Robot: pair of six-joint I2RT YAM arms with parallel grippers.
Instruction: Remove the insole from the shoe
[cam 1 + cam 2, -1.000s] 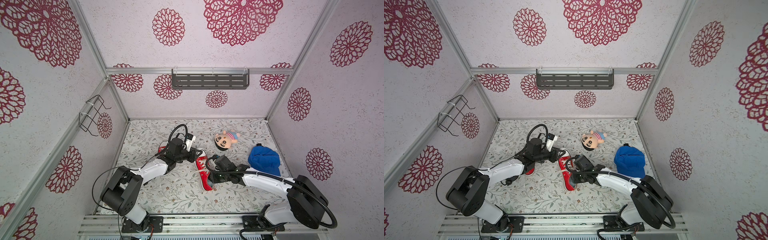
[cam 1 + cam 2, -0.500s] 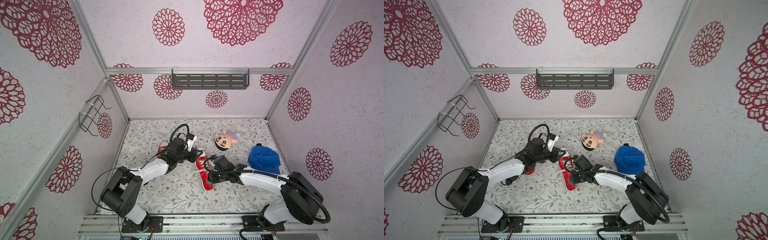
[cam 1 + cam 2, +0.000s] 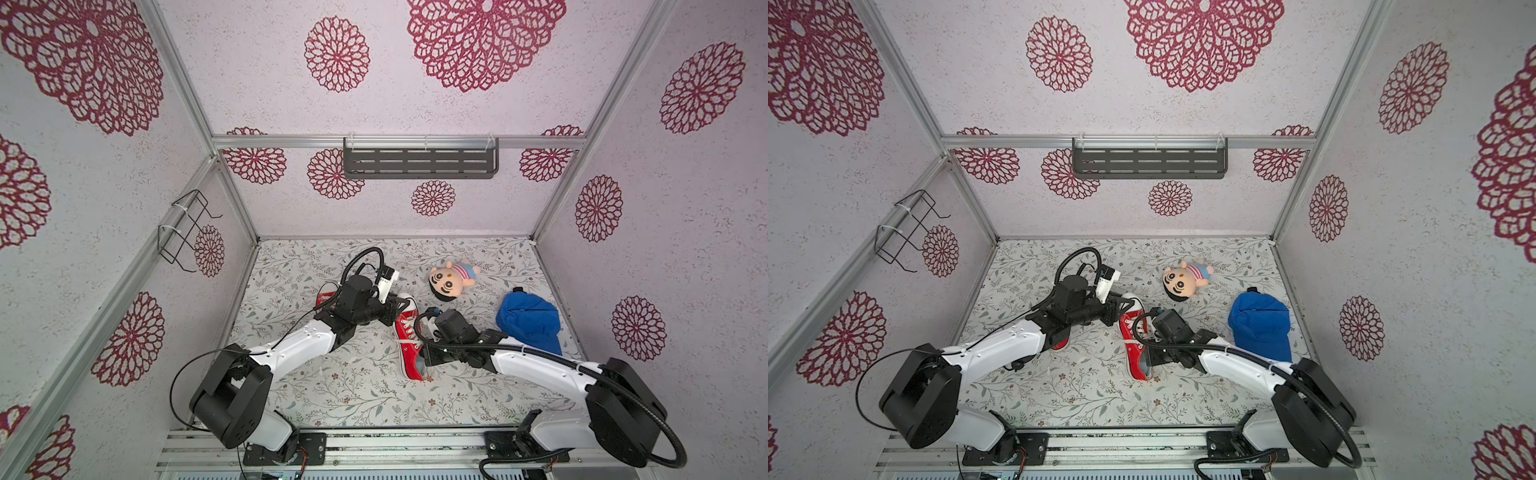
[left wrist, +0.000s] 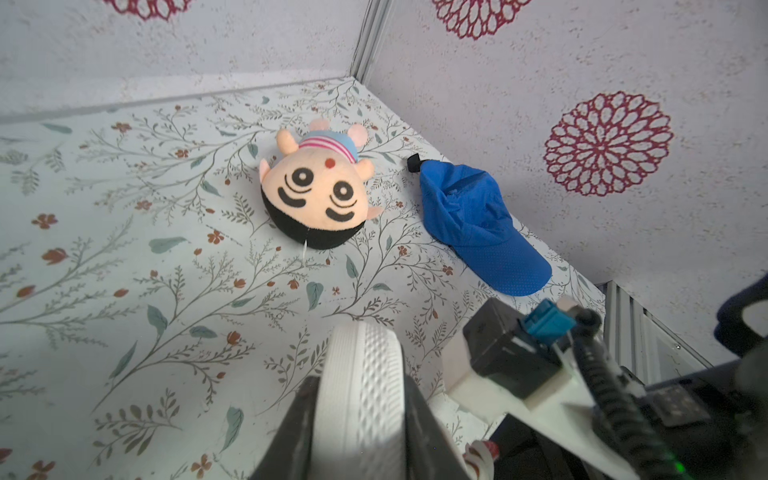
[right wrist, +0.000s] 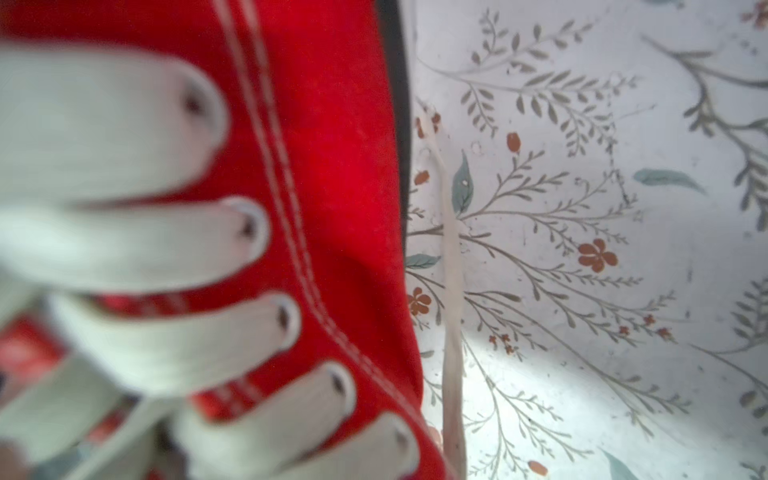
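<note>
The walls are white and bumpy, with big red flower shapes on them. The desk (image 3: 332,395) has a cover with small leaves and flowers.

Some things are hard to see. The insole does not show in any view, so I cannot tell where it is. The right hand (image 3: 424,360) is at the open heel end of the shoe (image 3: 409,345). It is closed, but the arm hides its tips, so I cannot tell if it pinches anything. The right wrist view is very close and blurry and shows red cloth, flat white laces (image 5: 145,249) and the desk cover. The left arm covers most of the other shoe (image 3: 326,291).

The shoe is red cloth with a white rubber toe that has bumpy lines on it. It lies near the middle of the desk, toe toward the back edge. The left hand (image 3: 398,309) grips that white toe between its dark fingers (image 4: 299,428). One loose lace end (image 5: 451,291) lies flat on the desk beside the shoe.

There are two red shoes and two arms. One soft round doll (image 3: 451,280) lies between the shoe and the back edge. One blue cap (image 3: 528,322) with tiny holes sits by the right edge. One grey shelf (image 3: 419,164) with slots hangs on the back wall. One thin wire rack (image 3: 185,232) hangs on the left wall.
</note>
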